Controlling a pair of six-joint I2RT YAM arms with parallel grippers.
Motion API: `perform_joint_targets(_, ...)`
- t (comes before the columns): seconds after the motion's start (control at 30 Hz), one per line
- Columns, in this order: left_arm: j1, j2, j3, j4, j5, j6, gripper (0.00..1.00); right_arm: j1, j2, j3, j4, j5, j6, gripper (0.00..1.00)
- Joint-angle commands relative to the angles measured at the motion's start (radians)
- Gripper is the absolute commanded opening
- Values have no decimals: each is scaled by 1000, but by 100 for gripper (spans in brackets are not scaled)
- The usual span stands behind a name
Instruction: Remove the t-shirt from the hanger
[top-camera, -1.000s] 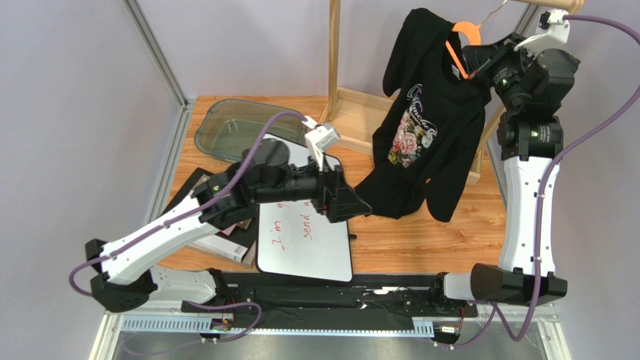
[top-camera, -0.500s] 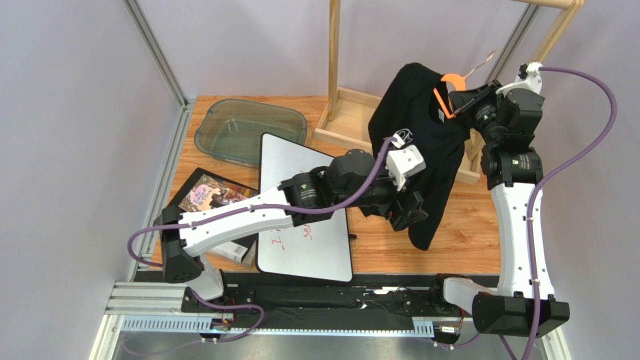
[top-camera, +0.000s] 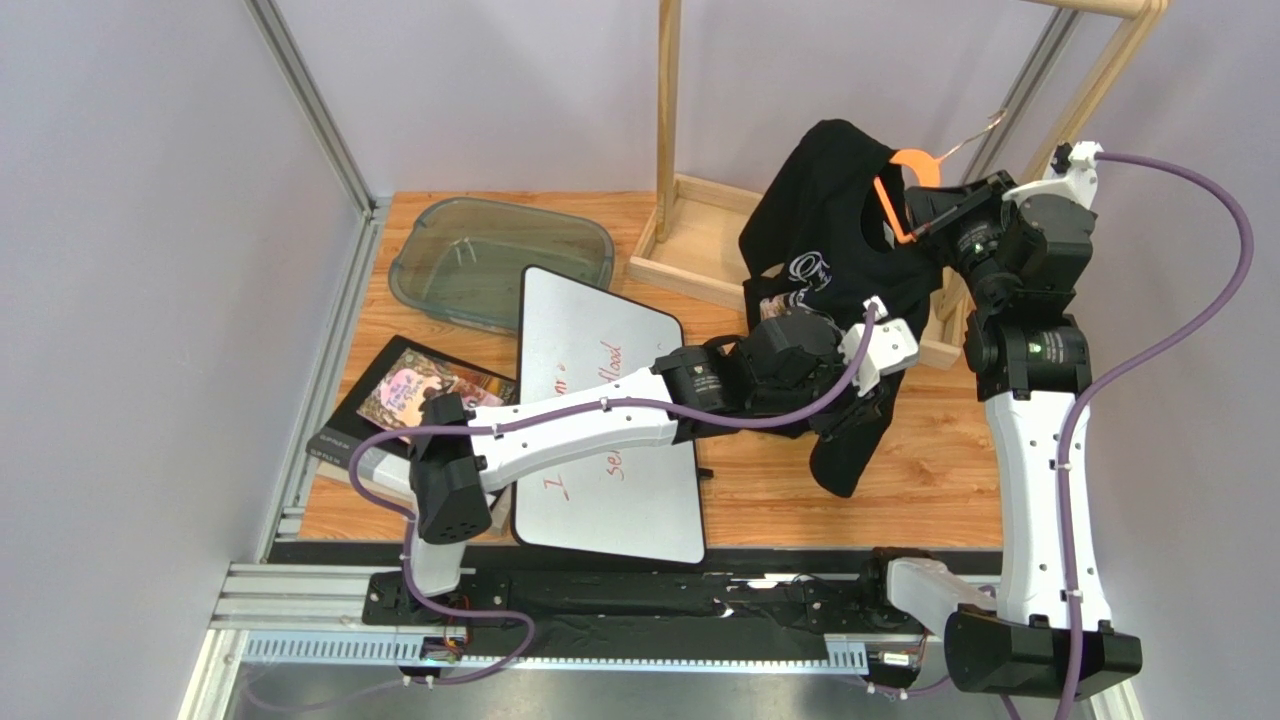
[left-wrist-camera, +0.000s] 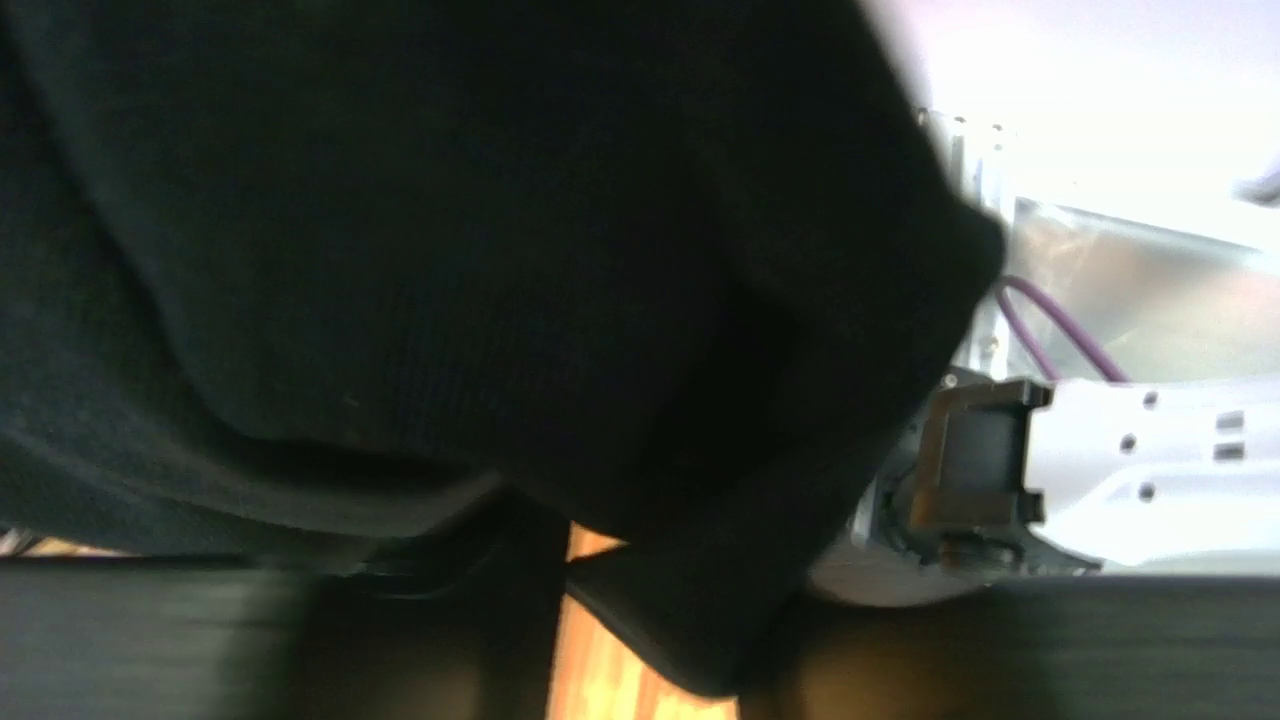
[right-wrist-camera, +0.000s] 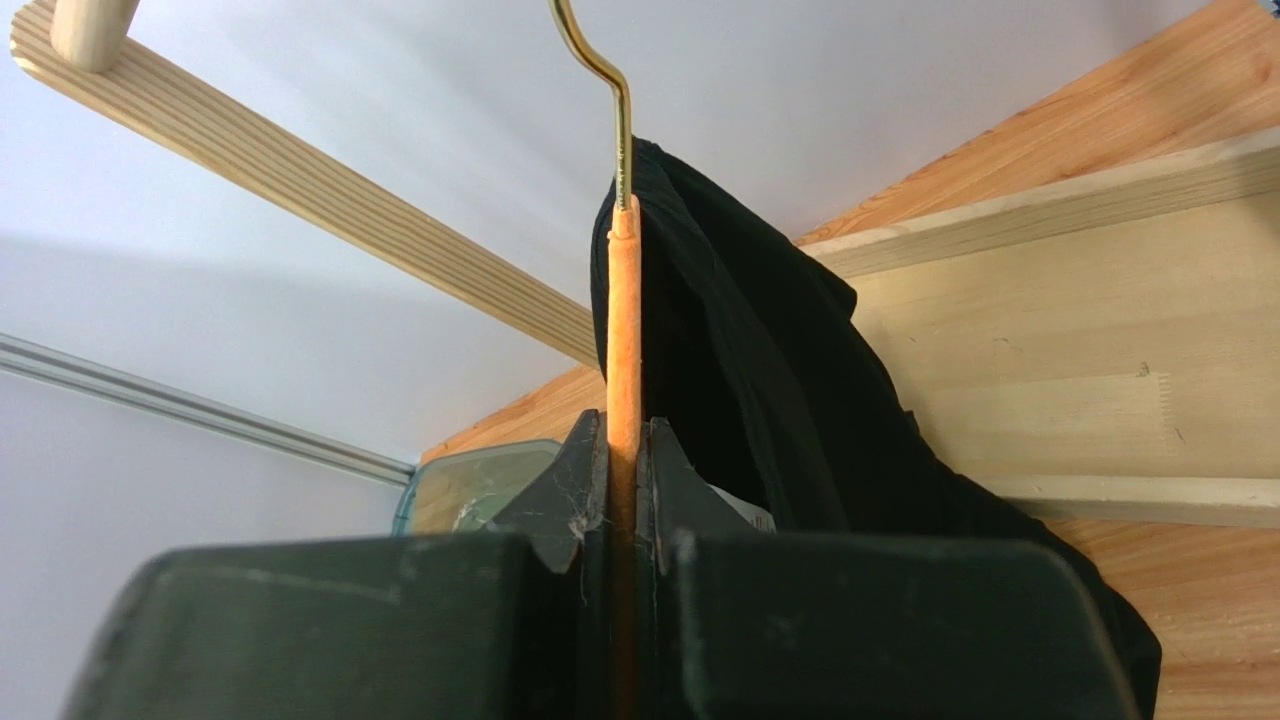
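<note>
The black t-shirt (top-camera: 819, 195) hangs from the orange hanger (top-camera: 897, 192) at the back right, in front of the wooden rack. My right gripper (top-camera: 920, 218) is shut on the hanger's neck (right-wrist-camera: 624, 345), just below its metal hook (right-wrist-camera: 601, 75), with the t-shirt (right-wrist-camera: 751, 375) draped to the left of it. My left gripper (top-camera: 836, 402) is pushed into the shirt's lower part. In the left wrist view black fabric (left-wrist-camera: 451, 225) fills most of the frame. A fold of it hangs between the dark, blurred fingers of that gripper (left-wrist-camera: 654, 645). How far they have closed on it is unclear.
The tall wooden rack (top-camera: 666, 135) stands on its base (top-camera: 706, 248) at the back. A glass dish (top-camera: 496, 255) lies back left, a whiteboard (top-camera: 601, 465) under my left arm, a book (top-camera: 406, 398) to its left. My right arm's base (left-wrist-camera: 1142, 450) shows beyond the shirt.
My left arm swung right, from over the whiteboard into the shirt's lower part. The right gripper brought the hanger and shirt down and slightly left, away from the rack's top bar.
</note>
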Motion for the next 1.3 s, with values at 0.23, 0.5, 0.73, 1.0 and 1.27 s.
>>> perform_joint_targets(0.23, 2, -148, -119, -69, -61, -53, 0, 4, 32, -15, 180, 48, -19, 0)
perform_joint_targets(0.5, -4, -352, -397, 27, 65, -263, 0, 4, 130, 6, 297, 59, -62, 0)
perform_joint_targets(0.73, -52, -381, -495, 69, 110, -360, 0, 4, 195, 49, 303, 149, 3, 0)
perform_joint_targets(1.0, -110, -346, -508, 83, 104, -385, 0, 8, 213, 16, 407, 281, 50, 0)
perform_joint_targets(1.27, -154, -358, -569, 122, 58, -425, 0, 11, 240, -30, 534, 286, 82, 0)
